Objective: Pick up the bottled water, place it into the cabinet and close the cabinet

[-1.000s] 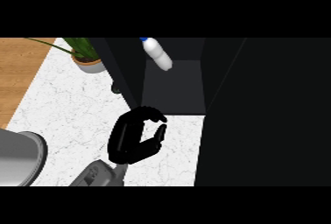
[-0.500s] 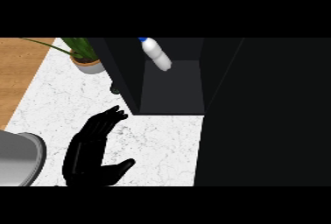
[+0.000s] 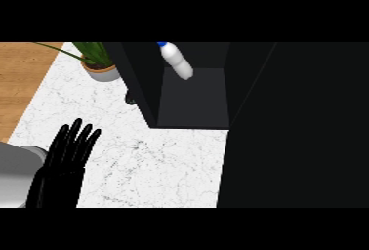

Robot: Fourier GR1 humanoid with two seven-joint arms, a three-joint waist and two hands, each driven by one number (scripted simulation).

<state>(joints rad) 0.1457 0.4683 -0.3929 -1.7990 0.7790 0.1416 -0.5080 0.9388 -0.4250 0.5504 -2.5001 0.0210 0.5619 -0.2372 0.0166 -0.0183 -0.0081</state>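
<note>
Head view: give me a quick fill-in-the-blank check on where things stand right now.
1. The water bottle lies inside the open ____.
2. The left hand is over the white counter with its fingers ____.
3. The potted plant stands to the ____ of the bottle.
4. The cabinet door is not yet ____.

Missing words: cabinet; straight; left; closed

Bottled water [image 3: 177, 60]: cap end cut by top edge. Left hand [image 3: 63, 163]: wrist cut at bottom edge.
</note>
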